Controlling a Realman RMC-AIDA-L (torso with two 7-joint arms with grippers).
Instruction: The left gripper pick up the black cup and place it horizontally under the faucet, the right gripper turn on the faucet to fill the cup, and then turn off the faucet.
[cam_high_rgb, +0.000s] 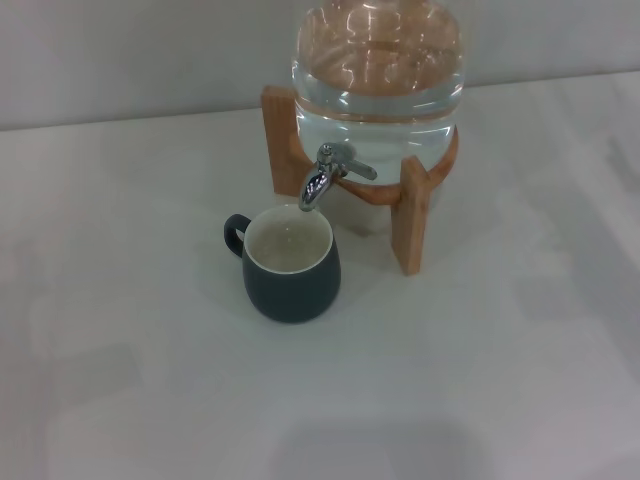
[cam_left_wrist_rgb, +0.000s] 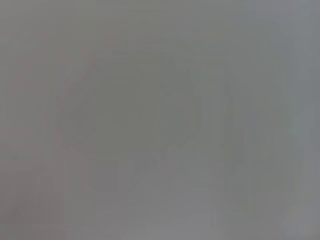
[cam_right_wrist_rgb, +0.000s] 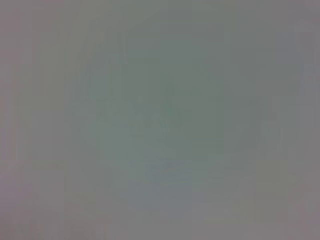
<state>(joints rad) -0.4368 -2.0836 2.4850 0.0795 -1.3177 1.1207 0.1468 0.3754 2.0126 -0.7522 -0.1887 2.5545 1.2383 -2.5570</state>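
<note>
You cannot see either the left gripper or the right gripper in any view, so their finger state cannot be told; both wrist views give you only a blank grey field. In the head view the black cup (cam_high_rgb: 291, 264) stands upright on the white table (cam_high_rgb: 480, 380), handle pointing to your left, its rim just below the spout of the faucet (cam_high_rgb: 322, 180). The faucet projects from the glass water jar (cam_high_rgb: 378, 70), which rests on a wooden stand (cam_high_rgb: 413, 215) behind the cup.
</note>
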